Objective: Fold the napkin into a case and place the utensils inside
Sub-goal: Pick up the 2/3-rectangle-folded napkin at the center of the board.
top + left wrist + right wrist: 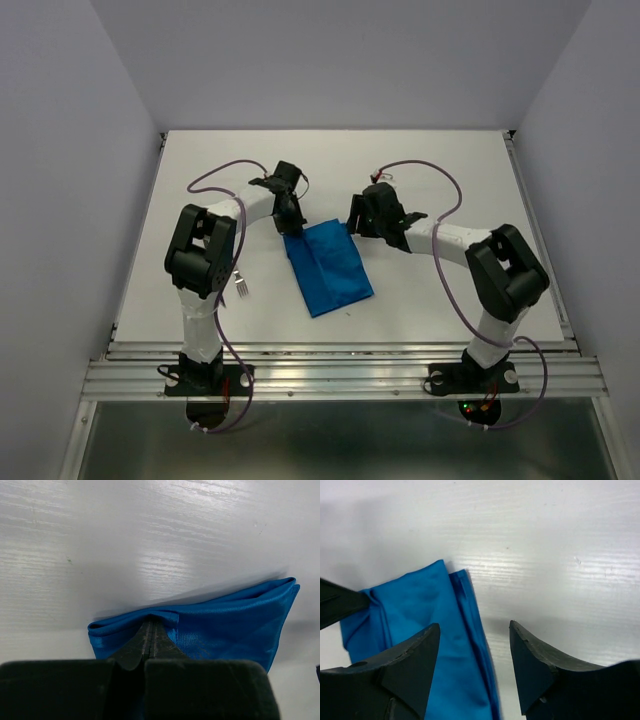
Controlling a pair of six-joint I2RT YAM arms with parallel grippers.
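Note:
The napkin (328,266) is a bright blue cloth folded into a rough rectangle in the middle of the table. My left gripper (292,229) is at its far left corner, shut on a fold of the napkin's edge (225,630); the jaws (151,626) are pressed together in the cloth. My right gripper (356,222) is open above the far right corner; in the right wrist view the napkin's (420,610) right edge lies below the gap between the fingers (475,626). A fork (241,286) lies beside the left arm. The knife is mostly hidden by the left arm, only its tip in view beside the fork.
The white table (440,170) has a raised rail (340,350) along the near edge and grey walls on both sides. The left arm's elbow (200,250) stands over the fork's area. The left gripper's finger (337,605) shows at the left of the right wrist view.

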